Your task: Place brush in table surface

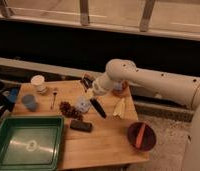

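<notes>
We see the gripper (88, 83) at the end of a smooth, rounded white arm (143, 80), hovering over the far middle of the desk (105, 145), a light-brown wooden butcher-block slab. Whether its jaws are open or closed we cannot tell. The brush (97, 106), a slim black stick with a thicker dark end, slants down toward 5 o'clock from the gripper, its lower tip at or above the wood. At its 9 o'clock sits a small pale rounded cup (83, 104); at 7 o'clock lies a short black rectangular block (80, 126). A glossy green plastic tray (27, 145) fills the near left corner, and a dark red bowl (141, 135) sits near right.
</notes>
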`<act>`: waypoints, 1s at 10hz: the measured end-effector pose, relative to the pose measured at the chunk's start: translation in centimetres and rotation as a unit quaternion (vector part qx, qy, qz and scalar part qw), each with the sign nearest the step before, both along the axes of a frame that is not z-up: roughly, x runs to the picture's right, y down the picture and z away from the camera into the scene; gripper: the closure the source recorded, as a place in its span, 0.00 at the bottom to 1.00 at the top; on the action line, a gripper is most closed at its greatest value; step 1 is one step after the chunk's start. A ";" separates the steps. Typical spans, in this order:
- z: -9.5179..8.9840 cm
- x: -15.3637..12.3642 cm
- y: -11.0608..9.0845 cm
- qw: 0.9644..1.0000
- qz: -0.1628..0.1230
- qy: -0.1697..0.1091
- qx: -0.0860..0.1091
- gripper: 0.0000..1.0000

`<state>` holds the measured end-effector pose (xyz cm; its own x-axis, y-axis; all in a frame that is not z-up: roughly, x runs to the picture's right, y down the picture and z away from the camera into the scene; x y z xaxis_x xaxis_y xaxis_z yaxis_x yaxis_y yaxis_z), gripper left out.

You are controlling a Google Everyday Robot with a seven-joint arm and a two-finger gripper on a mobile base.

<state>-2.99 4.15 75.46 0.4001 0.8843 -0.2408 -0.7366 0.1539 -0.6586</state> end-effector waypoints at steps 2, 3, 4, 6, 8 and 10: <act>1.8 0.3 2.0 1.000 -0.006 0.014 -0.019 1.00; 2.8 0.1 3.2 0.999 -0.012 0.023 -0.030 1.00; 3.7 0.3 4.1 0.999 -0.014 0.031 -0.039 1.00; 6.2 1.5 6.2 0.996 -0.012 0.061 -0.068 1.00; 8.2 2.4 7.7 0.992 -0.009 0.087 -0.094 0.95; 9.8 4.0 8.6 0.986 0.008 0.106 -0.127 0.75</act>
<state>1.05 12.77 85.26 0.3032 0.7909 -0.5315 -0.8627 -0.0090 -0.5056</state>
